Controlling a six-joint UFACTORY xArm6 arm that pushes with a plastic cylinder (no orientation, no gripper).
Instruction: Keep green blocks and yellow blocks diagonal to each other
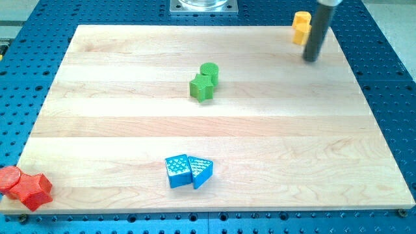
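A green round block (210,71) and a green star-shaped block (201,88) touch each other near the board's middle, a little above centre. Two yellow blocks sit at the board's top right edge, partly hidden by my rod, so their shapes are unclear. My tip (312,60) moves low over the board just below and to the right of the yellow blocks, far to the right of the green blocks.
Two blue blocks (177,171) (201,171) touch near the bottom middle. A red round block (10,178) and a red star-shaped block (36,190) sit at the bottom left corner. The wooden board (97,130) lies on a blue perforated table (390,52).
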